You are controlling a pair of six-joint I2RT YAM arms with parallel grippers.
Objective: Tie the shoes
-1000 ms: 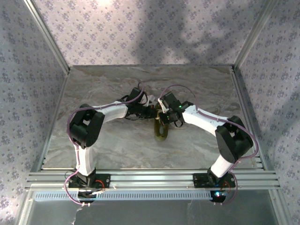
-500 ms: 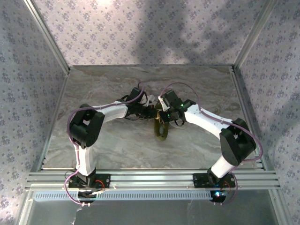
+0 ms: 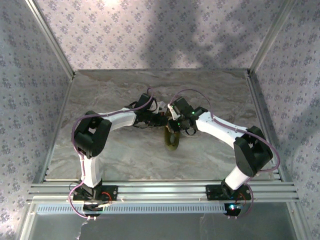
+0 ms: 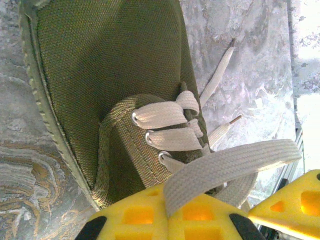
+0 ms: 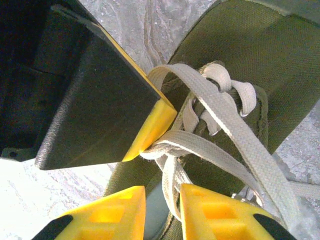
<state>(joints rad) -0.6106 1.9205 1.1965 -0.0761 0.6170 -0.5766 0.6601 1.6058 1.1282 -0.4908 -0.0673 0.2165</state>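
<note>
Left wrist view: left gripper [image 4: 167,202] is clamped on a white lace band [image 4: 235,162], curving slackly over the olive shoe [image 4: 110,60] lying mid-table [image 3: 210,160], likely to keep the loop open, while right gripper [image 5: 162,200] has its fingers narrowly apart astride a second strand [image 5: 170,182], not visibly pinching.

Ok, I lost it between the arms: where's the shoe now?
In the top view the shoe lies mid-table, its laces under the left claw and right claw, which meet above it.

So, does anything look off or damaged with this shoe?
Nothing looks damaged or spilled. The shoe sits on the table. Its laces are untied, with two ends trailing on the table beside it, which fits an unfinished knot.
</note>
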